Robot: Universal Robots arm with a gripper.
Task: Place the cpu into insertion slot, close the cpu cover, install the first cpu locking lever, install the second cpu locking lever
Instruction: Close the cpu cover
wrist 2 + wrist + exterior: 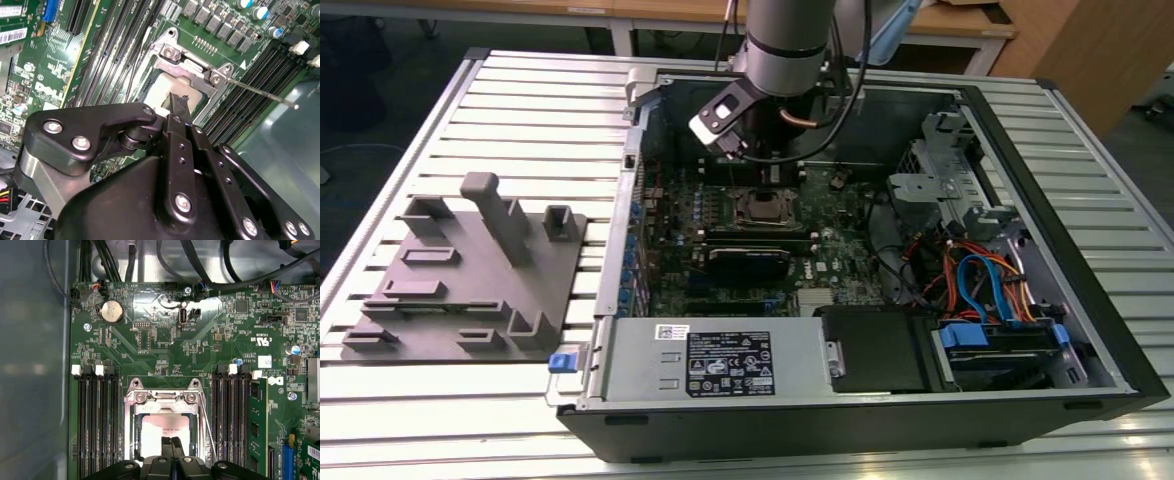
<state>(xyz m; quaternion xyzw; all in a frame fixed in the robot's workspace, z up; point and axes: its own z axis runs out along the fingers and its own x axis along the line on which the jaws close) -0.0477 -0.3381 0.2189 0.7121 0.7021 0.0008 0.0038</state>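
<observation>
**Black linkage gripper (177, 102) closed over the seated chip**

Second wrist view: the two narrow fingers are pressed together with nothing between them. Their tips stand just over the cpu (161, 89), a small flat square chip with a dull silver-grey metal top. I cannot tell whether they touch it. Just beyond the tips lies the cpu cover (187, 70), a thin silvery square metal frame, and it looks folded down. A thin steel wire lever (262, 94) runs away from the tool over the long black memory slots (250, 115).

First wrist view: the chip sits straight below the fingertips in the insertion slot (134, 396), a square dark socket with a silvery rim. It shows through the cover's cut-out.

Exterior view: the grey arm (787, 30) reaches down into the open black computer case (1067, 330). A grey moulded fixture plate (467, 270) lies well apart from the tool.

I judge the chip light, stiff and smooth on top, with delicate contacts below, so it is best held by opposite edges and never forced. The lever seems springy and best taken near its free end.
</observation>
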